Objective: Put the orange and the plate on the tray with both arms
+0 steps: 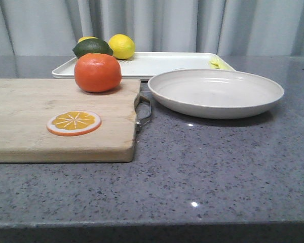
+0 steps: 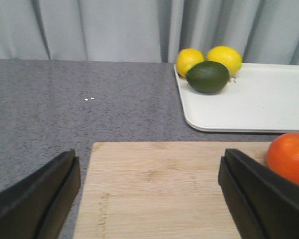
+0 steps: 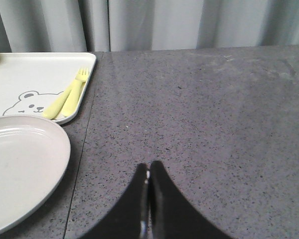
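The orange (image 1: 97,72) sits on the far right part of a wooden cutting board (image 1: 40,136); it also shows in the left wrist view (image 2: 290,157). The off-white plate (image 1: 216,92) rests on the counter to the board's right and shows in the right wrist view (image 3: 20,169). The white tray (image 1: 157,64) lies behind both, also in the left wrist view (image 2: 254,107) and right wrist view (image 3: 25,79). My left gripper (image 2: 149,191) is open and empty over the board, the orange beside one finger. My right gripper (image 3: 148,172) is shut and empty, over bare counter beside the plate. Neither gripper shows in the front view.
An orange slice disc (image 1: 74,122) lies on the board. Two lemons (image 1: 121,46) and a dark green fruit (image 1: 92,47) sit on the tray's far left end. A yellow fork (image 3: 72,94) lies on the tray's right end. A grey curtain hangs behind.
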Controlling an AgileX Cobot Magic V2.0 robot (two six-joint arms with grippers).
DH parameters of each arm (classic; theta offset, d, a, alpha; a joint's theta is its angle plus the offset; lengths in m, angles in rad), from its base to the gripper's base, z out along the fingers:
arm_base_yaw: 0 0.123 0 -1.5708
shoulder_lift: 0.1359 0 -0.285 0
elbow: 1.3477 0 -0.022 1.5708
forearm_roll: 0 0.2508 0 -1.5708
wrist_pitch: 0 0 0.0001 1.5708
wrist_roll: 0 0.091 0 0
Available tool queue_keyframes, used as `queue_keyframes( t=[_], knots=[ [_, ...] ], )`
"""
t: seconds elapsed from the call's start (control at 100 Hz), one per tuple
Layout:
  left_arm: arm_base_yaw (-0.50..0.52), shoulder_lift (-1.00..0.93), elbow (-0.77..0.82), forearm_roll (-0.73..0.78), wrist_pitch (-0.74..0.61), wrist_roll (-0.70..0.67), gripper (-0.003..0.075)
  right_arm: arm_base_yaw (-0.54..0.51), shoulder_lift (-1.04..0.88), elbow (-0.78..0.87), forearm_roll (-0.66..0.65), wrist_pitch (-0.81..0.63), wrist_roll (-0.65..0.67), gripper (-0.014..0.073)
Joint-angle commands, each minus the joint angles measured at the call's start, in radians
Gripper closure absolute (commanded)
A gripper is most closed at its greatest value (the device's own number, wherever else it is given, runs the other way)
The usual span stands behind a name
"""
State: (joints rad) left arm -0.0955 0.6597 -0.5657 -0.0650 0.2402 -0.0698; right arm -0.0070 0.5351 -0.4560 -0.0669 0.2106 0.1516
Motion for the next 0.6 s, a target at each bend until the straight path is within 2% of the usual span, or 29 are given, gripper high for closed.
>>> queue_keyframes(
  t=[0.0, 0.42, 0.59],
  knots=[
    [-0.056, 0.082, -0.1, -0.018, -0.023, -0.002, 0.0162, -0.006, 0.01, -0.035, -0.012, -0.09, -0.003, 0.066],
    [-0.339, 0.481, -0.446, -0.03, 0.033, -0.001, 0.016, -0.006, 0.01, -0.035, -0.012, -0.09, -0.003, 0.066],
    [-0.41, 0.64, -0.583, -0.032, 0.134, -0.001, 0.0085, -0.006, 0.01, -0.035, -0.012, -0.09, -0.003, 0.066]
  ],
)
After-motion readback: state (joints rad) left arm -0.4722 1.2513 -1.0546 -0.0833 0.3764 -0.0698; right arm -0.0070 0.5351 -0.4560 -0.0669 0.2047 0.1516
